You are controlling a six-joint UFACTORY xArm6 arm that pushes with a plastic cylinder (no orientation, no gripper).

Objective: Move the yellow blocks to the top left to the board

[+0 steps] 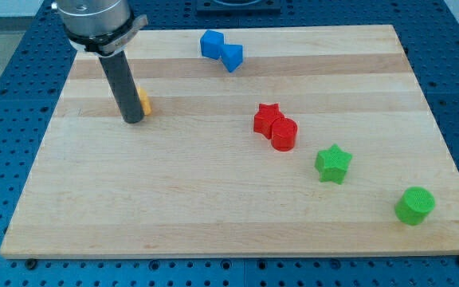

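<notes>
The tip (133, 119) of the rod is planted on the wooden board (213, 207) at about ten o'clock from the board's centre, near the view's left. No jaws are carried by the rod, so nothing can be opened, closed or gripped; only its lower end is pressed toward a block. A yellow block (144, 102) is seen just beside the rod at its three o'clock side, apparently touching it. Most of that block is hidden behind the rod, so its shape cannot be told, and whether a second yellow piece lies there cannot be told either.

Two blue blocks (221, 49) are found touching each other at twelve o'clock, near the board's top edge. A red star (267, 118) and a red cylinder (284, 133) are set touching near the centre. A green star (333, 163) lies at four o'clock from them, and a green cylinder (414, 205) sits well apart toward the view's bottom right.
</notes>
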